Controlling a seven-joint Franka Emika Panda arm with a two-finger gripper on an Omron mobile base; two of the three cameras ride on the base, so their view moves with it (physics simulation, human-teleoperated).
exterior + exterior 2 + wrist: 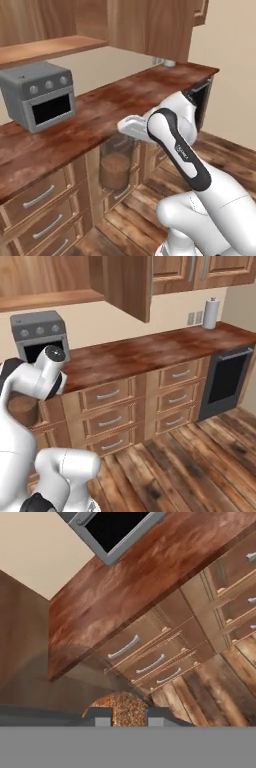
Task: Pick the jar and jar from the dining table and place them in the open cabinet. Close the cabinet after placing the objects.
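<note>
My gripper (120,140) is shut on the top of a dark glass jar (116,169) holding light-brown powder. The jar hangs upright in front of the drawers, just below the counter's edge. In the hand view the powder in the jar (121,706) shows between my two fingertips (102,718). From the right base view the jar (21,408) peeks out behind my arm. The cabinet (47,49) stands open above the counter at upper left, its inner shelf bare, and its open door (129,286) shows its broad face at a slant. The dining table is out of view.
A grey toaster oven (40,95) sits on the reddish wood counter (105,112). Drawers with horizontal handles (115,395) line the front below. A black built-in oven (227,381) and a paper towel roll (211,313) are at the right end. Plank floor (175,466) lies open.
</note>
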